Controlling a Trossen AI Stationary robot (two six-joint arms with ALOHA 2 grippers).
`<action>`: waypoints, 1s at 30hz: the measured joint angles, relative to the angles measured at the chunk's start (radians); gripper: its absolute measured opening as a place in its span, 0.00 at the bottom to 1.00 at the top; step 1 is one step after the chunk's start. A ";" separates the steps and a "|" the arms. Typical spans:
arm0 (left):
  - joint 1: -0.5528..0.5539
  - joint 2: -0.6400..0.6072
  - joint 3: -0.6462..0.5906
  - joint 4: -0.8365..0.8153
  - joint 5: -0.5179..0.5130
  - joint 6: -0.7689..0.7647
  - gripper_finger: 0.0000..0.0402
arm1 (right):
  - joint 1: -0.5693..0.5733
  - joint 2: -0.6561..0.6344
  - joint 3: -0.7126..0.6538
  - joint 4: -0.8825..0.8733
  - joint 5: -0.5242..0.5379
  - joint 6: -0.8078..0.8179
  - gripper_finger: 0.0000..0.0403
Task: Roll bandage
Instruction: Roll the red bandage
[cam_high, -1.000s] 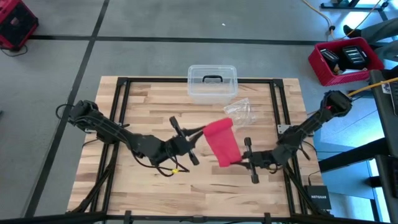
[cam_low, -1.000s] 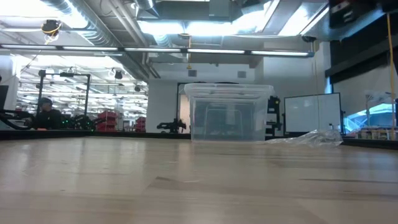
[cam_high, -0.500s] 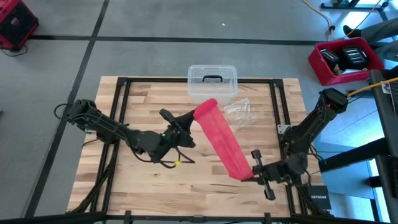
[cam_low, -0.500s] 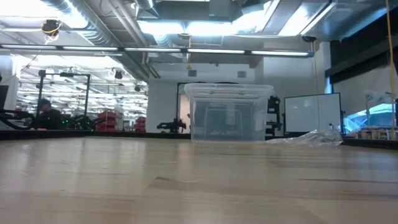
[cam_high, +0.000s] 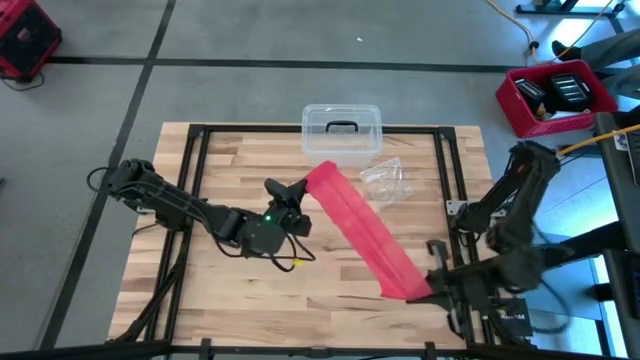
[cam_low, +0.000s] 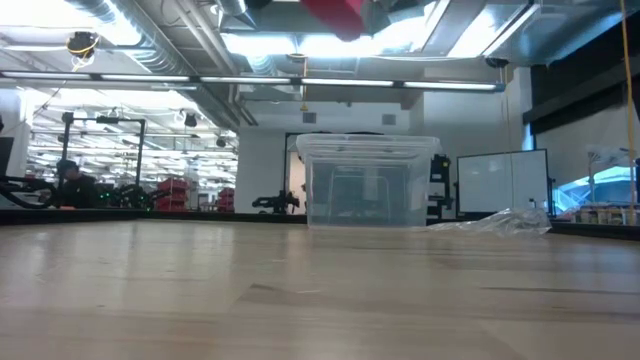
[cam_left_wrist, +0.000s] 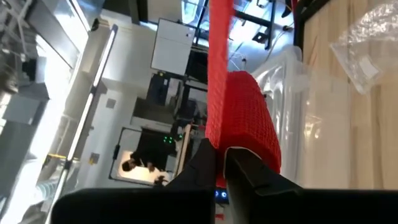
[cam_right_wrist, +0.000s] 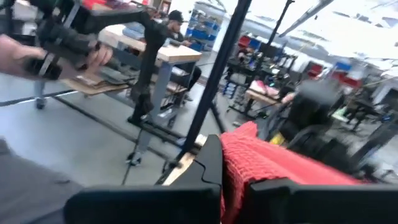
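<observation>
The bandage (cam_high: 360, 230) is a long bright red band stretched slantwise above the table, from far left to near right, clear of the wood. My left gripper (cam_high: 303, 188) is shut on its far-left end, in front of the clear box. My right gripper (cam_high: 428, 288) is shut on its near-right end, by the table's near right corner. In the low view only a bit of the bandage (cam_low: 335, 15) shows at the top edge. The left wrist view shows the bandage (cam_left_wrist: 219, 68) running away from the fingers. My left gripper pinches the bandage's far-left end (cam_left_wrist: 241, 140) between its two fingers, which lie about level. The cloth stands wide just beyond the fingertips and then runs off as a straight band, lifted clear of the table. My right gripper pinches the bandage's near-right end (cam_right_wrist: 241, 163) between its two fingers, held about level. The cloth bunches in folds at the fingers. The band runs from there toward my left gripper, clear of the table and nearly straight.
A clear plastic box (cam_high: 341, 130) with a dark handle stands at the table's far edge. A crinkled clear wrapper (cam_high: 385, 180) lies to its near right, close under the band. A red bin (cam_high: 555, 95) sits off the table at the far right.
My right gripper has risen and gone toward the table's near right corner, still shut on the bandage's end. The bandage, short and hanging slack before, is now drawn out into a long straight band. My left gripper has rolled about its own line and kept its hold.
</observation>
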 joint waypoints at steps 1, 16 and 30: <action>0.000 0.000 0.000 -0.023 -0.001 -0.019 0.01 | 0.007 0.000 0.044 -0.039 0.017 -0.014 0.00; -0.017 -0.001 0.000 -0.131 -0.003 -0.255 0.02 | 0.015 0.023 0.287 -0.334 0.095 0.027 0.00; -0.035 -0.030 0.000 0.221 0.042 -0.298 0.01 | -0.003 0.093 -0.200 -0.166 0.058 0.455 0.00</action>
